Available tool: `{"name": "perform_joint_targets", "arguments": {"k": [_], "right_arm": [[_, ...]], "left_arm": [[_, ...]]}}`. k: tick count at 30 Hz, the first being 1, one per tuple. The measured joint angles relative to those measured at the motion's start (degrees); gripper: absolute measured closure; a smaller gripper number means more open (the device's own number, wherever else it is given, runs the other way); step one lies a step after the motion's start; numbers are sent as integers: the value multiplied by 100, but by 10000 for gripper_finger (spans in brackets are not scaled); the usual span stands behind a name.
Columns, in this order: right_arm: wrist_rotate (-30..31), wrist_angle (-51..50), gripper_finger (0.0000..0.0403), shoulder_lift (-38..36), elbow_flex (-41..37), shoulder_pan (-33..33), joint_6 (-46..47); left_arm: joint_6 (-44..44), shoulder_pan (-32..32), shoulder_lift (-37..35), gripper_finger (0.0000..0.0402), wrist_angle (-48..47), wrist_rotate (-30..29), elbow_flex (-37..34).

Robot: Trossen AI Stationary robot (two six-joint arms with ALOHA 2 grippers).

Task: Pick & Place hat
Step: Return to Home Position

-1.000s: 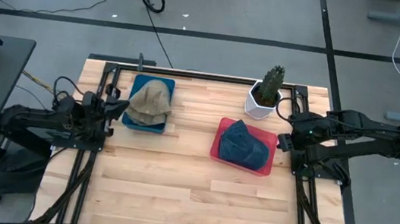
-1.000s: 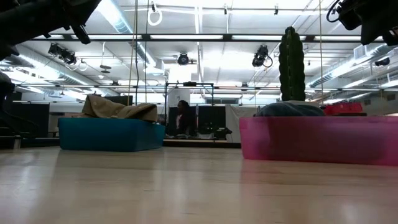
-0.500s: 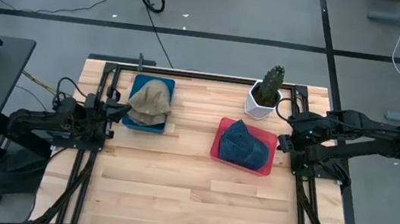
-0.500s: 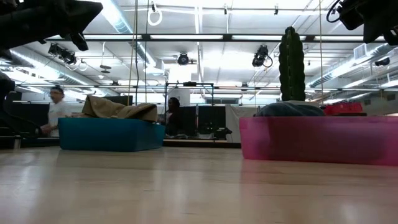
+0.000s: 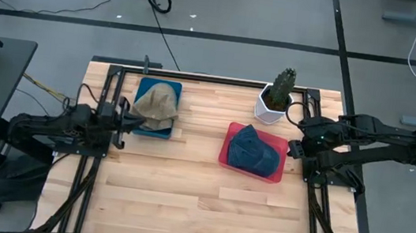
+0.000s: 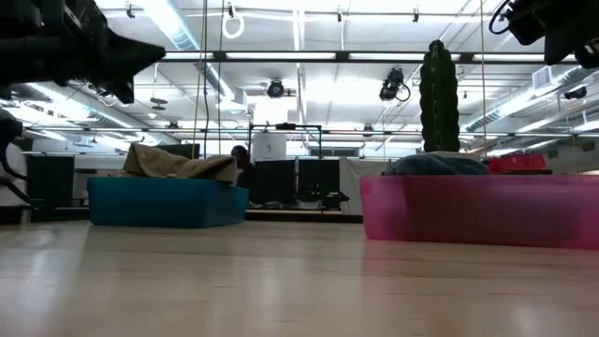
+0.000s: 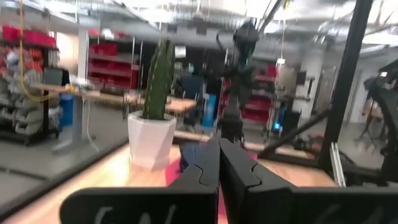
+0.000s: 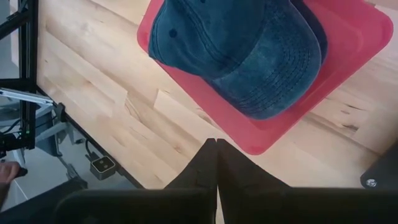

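Sorting looks done (brown cap (image 5: 156, 102) in the blue bin (image 5: 151, 129) upper left, blue cap (image 5: 256, 149) in the red bin (image 5: 224, 157) right of centre), so my left gripper (image 5: 122, 115) and right gripper (image 5: 293, 148), both pinched together and empty at the table's side edges, need only fold home.

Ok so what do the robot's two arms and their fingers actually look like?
Both the left arm and the right arm are dark, almost black, and built of chunky jointed segments. Each ends in two flat, angular black fingers. The left fingers and right fingers taper toward the tips. No markings are readable.
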Motion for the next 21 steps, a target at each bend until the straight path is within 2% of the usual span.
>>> {"name": "perform_joint_targets", "arguments": {"k": [5, 21], "right_arm": [[0, -4, 399, 9, 0, 2, -47], [15, 40, 399, 9, 0, 1, -240]], "left_arm": [[-260, -1, 1, 399, -108, -5, -255], [-431, 0, 13, 399, -692, -51, -264]]}}
